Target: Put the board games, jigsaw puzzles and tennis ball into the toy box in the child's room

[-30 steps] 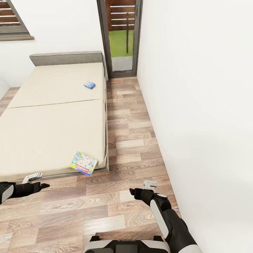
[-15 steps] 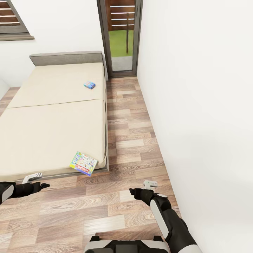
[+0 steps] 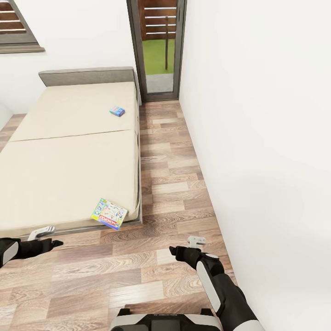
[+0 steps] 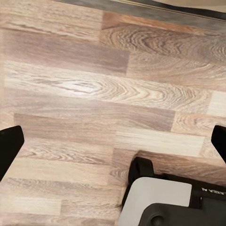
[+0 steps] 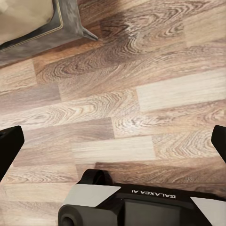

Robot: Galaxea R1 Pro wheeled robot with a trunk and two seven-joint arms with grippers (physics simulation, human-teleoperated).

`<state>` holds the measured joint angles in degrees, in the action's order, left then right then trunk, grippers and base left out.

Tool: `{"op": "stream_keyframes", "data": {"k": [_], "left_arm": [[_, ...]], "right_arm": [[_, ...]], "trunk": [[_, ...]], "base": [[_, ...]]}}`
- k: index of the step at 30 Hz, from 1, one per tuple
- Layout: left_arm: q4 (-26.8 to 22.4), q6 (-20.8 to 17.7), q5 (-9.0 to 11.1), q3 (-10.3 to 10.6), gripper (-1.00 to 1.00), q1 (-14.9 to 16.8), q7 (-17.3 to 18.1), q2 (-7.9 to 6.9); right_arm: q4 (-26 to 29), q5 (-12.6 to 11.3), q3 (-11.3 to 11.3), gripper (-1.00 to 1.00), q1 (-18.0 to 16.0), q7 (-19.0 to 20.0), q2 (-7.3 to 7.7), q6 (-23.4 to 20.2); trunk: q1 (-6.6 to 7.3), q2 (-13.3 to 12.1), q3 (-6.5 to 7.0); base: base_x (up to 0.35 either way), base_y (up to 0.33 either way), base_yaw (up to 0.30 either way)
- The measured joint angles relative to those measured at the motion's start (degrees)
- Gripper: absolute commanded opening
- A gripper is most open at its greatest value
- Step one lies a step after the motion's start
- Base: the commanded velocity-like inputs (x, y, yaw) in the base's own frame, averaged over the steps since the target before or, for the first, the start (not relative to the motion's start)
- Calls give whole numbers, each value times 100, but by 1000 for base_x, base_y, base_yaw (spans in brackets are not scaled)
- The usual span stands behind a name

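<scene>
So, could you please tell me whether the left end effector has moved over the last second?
Barely: the left end effector has crept slightly leftward along the bed frame's near edge.

Wood-plank floor (image 3: 170, 193) with slight sheen; matt beige cloth bed (image 3: 69, 156); printed cardboard board games (image 3: 109, 213).

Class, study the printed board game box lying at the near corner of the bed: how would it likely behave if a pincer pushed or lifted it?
The board game box looks flat and thin, so probably light and stiff. It overhangs the bed edge, so a push might tip it onto the floor. Lying flat on the soft mattress, it may be awkward to grip from above.
</scene>
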<state>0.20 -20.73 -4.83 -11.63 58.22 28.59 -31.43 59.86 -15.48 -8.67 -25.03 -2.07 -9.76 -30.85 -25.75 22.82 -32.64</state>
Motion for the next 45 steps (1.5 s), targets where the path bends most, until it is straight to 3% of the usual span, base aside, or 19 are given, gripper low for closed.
{"op": "stream_keyframes", "data": {"k": [10,27,45], "left_arm": [[-3,-1,-7,-1,100,-1,-124,88],[-4,-1,-5,-1,100,0,-129,104],[-4,-1,-10,-1,100,-1,-128,104]], "right_arm": [[0,0,0,100,-1,0,0,0],[0,8,0,100,0,0,0,5],[0,20,-8,100,1,0,0,106]], "trunk": [[0,0,0],[0,0,6],[0,0,155]], "base": [[0,0,0],[0,0,0],[0,0,0]]}}
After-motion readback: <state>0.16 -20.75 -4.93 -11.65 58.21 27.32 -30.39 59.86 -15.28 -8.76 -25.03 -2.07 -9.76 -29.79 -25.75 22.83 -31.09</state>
